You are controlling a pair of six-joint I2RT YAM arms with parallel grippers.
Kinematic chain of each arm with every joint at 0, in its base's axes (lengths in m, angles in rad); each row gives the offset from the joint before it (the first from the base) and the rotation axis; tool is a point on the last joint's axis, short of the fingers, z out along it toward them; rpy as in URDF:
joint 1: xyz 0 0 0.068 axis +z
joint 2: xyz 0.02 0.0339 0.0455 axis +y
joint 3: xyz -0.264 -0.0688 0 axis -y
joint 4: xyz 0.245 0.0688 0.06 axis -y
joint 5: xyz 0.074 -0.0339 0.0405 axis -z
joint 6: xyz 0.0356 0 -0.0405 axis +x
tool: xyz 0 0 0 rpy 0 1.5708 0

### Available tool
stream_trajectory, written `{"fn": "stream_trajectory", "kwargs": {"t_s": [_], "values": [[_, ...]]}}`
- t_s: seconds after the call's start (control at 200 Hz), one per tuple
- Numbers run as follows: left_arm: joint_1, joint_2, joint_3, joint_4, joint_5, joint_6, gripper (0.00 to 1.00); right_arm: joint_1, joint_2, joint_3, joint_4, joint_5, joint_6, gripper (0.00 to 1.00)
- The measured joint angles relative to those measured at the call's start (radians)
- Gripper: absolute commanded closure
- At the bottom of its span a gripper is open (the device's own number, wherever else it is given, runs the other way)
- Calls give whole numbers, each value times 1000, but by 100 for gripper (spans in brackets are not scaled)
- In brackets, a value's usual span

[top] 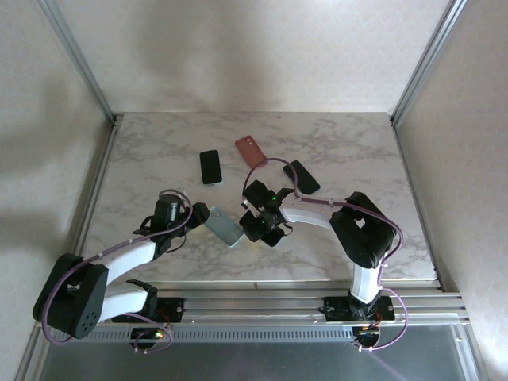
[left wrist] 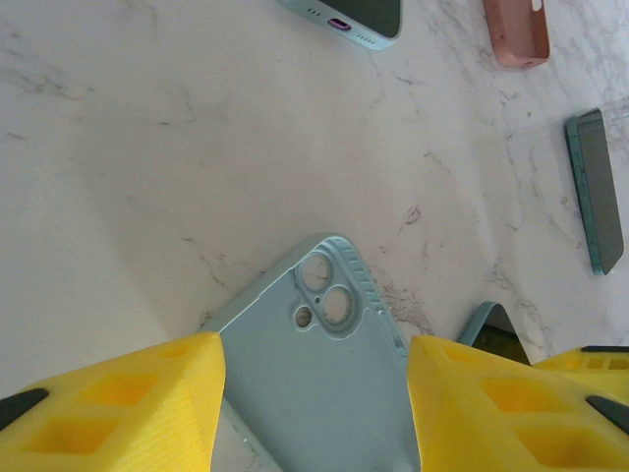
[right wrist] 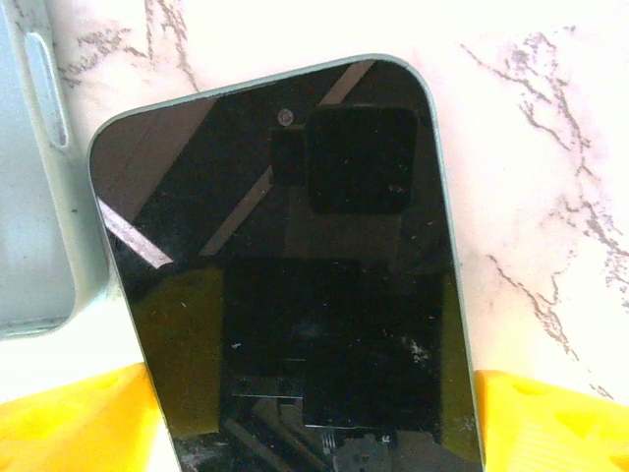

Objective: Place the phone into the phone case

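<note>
Phone case (left wrist: 314, 379) — camera end pointing away from left hand (left wrist: 314, 418).

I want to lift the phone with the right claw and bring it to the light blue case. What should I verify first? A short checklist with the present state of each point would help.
1. Left claw grips the blue case: ok, a finger on each long side.
2. Right claw sits astride the phone: ok.
3. Right claw's grip is firm: cannot tell.
4. Phone screen faces up: ok.
5. Blue case's open side faces up: cannot tell.
6. Pink case, far-left phone and far-right phone are out of the path: ok, farther back on the table.
</note>
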State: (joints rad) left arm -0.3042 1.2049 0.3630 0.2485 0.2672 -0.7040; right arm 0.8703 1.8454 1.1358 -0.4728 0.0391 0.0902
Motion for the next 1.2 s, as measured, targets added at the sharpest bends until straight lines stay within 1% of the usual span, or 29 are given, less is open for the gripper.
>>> {"fn": "stream_trajectory", "kwargs": {"t_s": [0.115,0.23,0.29,0.381,0.501,0.551,0.731,0.836,0.906,1.202], "values": [[0,0,9,0,0,0,49,0,-3,0,-14,2,26,24],[0,2,11,0,0,0,49,0,-8,-3,-31,2,55,15],[0,3,11,0,0,0,49,2,-11,-8,-37,3,63,13],[0,4,11,0,0,0,49,10,-19,-14,-48,11,76,10],[0,8,11,0,0,0,49,22,-19,-14,-62,24,78,10],[0,8,11,0,0,0,49,26,-19,-14,-68,33,77,11],[0,8,11,0,0,0,49,39,-12,-8,-74,47,69,20],[0,8,12,0,0,0,48,44,-9,-6,-73,47,63,23],[0,9,23,-8,0,2,48,44,-9,-6,-73,47,58,29],[0,56,137,-17,1,31,48,47,-25,-14,-73,60,56,32]]}}
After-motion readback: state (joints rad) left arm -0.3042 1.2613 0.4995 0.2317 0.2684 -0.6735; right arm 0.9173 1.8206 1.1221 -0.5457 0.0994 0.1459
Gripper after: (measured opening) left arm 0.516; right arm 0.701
